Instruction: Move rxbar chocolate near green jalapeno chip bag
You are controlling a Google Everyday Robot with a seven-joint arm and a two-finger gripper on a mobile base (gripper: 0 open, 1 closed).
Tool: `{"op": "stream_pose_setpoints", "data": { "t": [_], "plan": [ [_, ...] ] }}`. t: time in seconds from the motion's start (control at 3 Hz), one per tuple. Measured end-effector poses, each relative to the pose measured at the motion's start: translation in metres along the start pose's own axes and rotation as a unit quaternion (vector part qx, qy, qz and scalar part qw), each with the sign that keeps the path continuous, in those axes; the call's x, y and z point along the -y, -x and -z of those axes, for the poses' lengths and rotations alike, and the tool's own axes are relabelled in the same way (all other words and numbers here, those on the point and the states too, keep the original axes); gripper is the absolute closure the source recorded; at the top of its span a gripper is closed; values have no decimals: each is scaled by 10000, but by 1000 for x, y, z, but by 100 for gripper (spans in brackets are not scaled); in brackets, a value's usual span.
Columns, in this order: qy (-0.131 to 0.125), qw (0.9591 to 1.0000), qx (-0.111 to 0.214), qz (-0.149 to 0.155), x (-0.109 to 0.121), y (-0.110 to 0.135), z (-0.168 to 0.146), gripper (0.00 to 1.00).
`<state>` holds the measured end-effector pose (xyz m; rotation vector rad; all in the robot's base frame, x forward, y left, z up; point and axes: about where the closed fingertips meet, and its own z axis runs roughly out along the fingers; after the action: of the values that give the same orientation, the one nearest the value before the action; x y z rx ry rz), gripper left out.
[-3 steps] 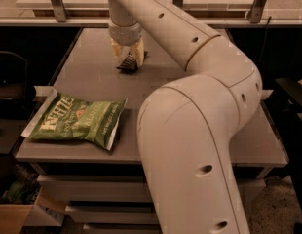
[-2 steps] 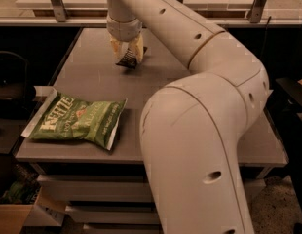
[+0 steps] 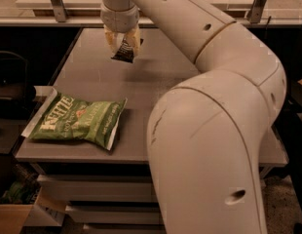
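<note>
Where the jaws come together, we see them pinching the rxbar chocolate. Its dark wrapper hangs tilted between the yellowish fingers, with the lower end pointing down at the worktop. The gripper sits over the far left part of that grey surface, below a pale wrist collar, and the bar looks to be held off the worktop rather than resting on it, though we cannot tell for certain.

Nearer to us, the green jalapeno chip bag lies flat at the near left corner of the worktop, white lettering up and its left end right at the edge. It is well apart from the bar — a wide stretch of bare grey lies between them.

The cream arm rises from the right foreground and bends back toward the gripper, hiding much of the worktop's right side. Below the worktop we make out pale drawer fronts, and at the lower left a cardboard box on the floor.
</note>
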<state>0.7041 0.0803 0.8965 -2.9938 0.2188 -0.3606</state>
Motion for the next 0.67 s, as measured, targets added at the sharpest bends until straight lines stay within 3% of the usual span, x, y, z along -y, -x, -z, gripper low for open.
{"op": "stream_pose_setpoints", "data": {
  "t": [0.67],
  "plan": [
    [-453,9972,448,402,22,35,28,100]
  ]
}}
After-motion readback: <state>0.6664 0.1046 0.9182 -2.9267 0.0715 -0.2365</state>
